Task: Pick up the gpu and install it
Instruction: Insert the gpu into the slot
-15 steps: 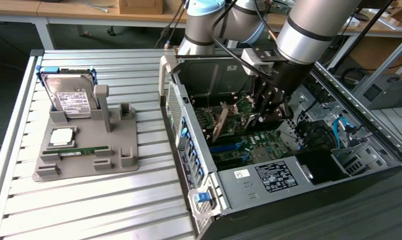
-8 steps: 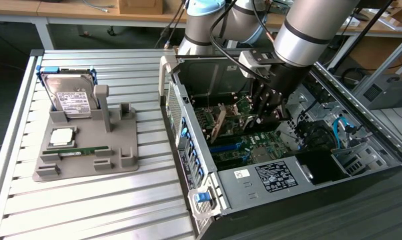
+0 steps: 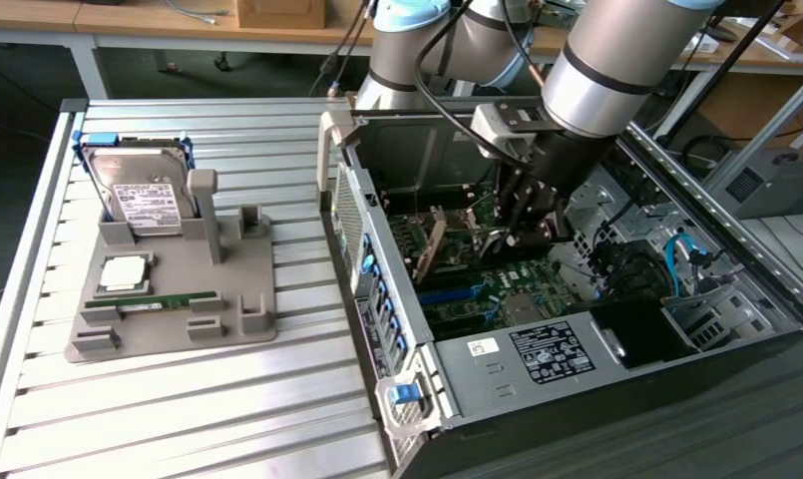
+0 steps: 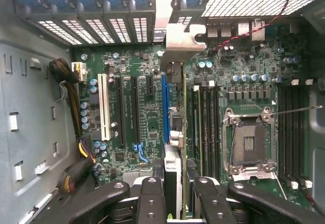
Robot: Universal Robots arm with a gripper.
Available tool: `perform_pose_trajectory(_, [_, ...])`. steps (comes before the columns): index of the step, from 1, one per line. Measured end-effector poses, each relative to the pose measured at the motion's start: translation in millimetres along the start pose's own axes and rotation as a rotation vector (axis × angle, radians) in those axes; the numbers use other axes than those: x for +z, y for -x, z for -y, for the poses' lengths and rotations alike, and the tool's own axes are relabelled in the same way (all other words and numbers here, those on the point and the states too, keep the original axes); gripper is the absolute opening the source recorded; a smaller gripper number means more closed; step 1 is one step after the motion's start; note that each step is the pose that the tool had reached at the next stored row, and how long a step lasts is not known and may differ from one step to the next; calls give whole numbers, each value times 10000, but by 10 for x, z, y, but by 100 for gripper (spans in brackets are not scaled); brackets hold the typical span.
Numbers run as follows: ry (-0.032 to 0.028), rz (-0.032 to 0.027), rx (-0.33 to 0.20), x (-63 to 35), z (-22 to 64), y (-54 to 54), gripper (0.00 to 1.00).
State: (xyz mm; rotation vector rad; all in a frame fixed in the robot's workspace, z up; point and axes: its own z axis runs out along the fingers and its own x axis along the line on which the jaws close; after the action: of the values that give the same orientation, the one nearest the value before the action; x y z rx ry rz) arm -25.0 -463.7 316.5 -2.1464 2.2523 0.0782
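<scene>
Exterior view, items by size.

Bench (image 3: 175, 399): slatted metal top, carrying the grey holder.

Computer case (image 3: 535, 359): lying on its side against the bench edge at the exterior view's right. Its open side is facing up, so the motherboard (image 4: 142, 112) is lying reachable from above.

Robot arm (image 3: 614, 60): reaching down into the case.

Grey holder (image 3: 175, 329): sitting near the bench edge at the exterior view's left. Its posts and pockets are keeping parts separate and ready for picking. A hard drive (image 3: 142, 205) is leaning at its far end. A processor (image 3: 122, 272) and a RAM stick (image 3: 169, 299) are lying in its pockets.

Gripper (image 4: 175, 203): jaws gripping narrowly, pinching the upper edge of the gpu (image 4: 175, 127).

Location of the gpu: inside the case, hanging edge-down beside the blue slot (image 4: 164, 107). Its pale bracket (image 4: 183, 36) is pointing toward the rear openings. It appears lined up for seating; contact with the slot cannot be told.
</scene>
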Motion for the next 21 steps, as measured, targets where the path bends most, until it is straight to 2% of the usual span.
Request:
perform_pose_trajectory(2, [2, 45, -1, 6, -8, -2, 27])
perform_pose_trajectory(4, [3, 62, -1, 12, -17, -4, 27])
perform_pose_trajectory(21, [3, 63, -1, 83, -68, -15, 27])
